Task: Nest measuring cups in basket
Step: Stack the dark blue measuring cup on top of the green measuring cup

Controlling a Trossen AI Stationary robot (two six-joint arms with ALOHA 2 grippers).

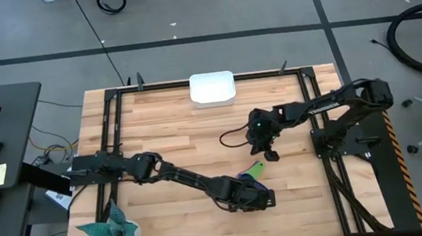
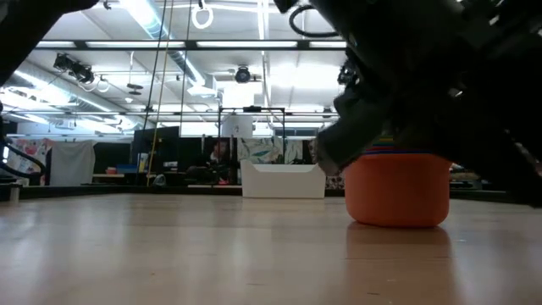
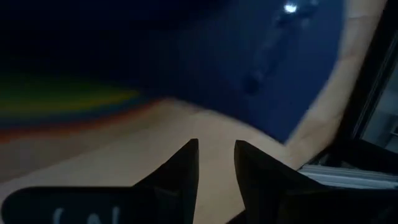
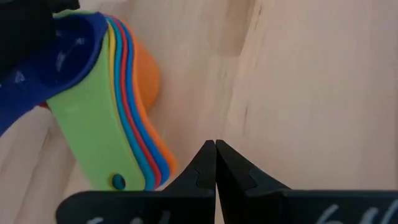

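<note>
On the left of the tabletop (image 1: 165, 131), a green plant (image 1: 113, 232) is sitting at the near corner, well clear of the work. The left end effector (image 1: 257, 196) is hovering over the stack of measuring cups (image 1: 251, 173) near the middle of the front edge; its fingers (image 3: 186, 168) are standing partly apart, and I cannot tell whether they are gripping anything, since the dark blue cup (image 3: 267, 68) is filling most of what its camera sees. In the right wrist view the cups (image 4: 118, 124) are already lying nested, dark blue on top, then green, light blue, red and the orange one at the bottom, with their flat handles fanned together except the dark blue one, which points off to the left.

The step in hand looks like lifting that stack as one piece. To do it well, the left end effector should be pinching across the bundled handles or the rim of the outermost cup, squarely, so no inner cup is slipping out on the way.

Further right, the right end effector (image 1: 270, 155) is moving in towards the stack with its fingers (image 4: 214, 165) pressed fully together, holding nothing. It is between the cups and the basket (image 1: 212, 88), which is resting at the far edge, well apart from them. That arm is coming in to work on the stack, so it should probably be opening its fingers at the handles next.
</note>
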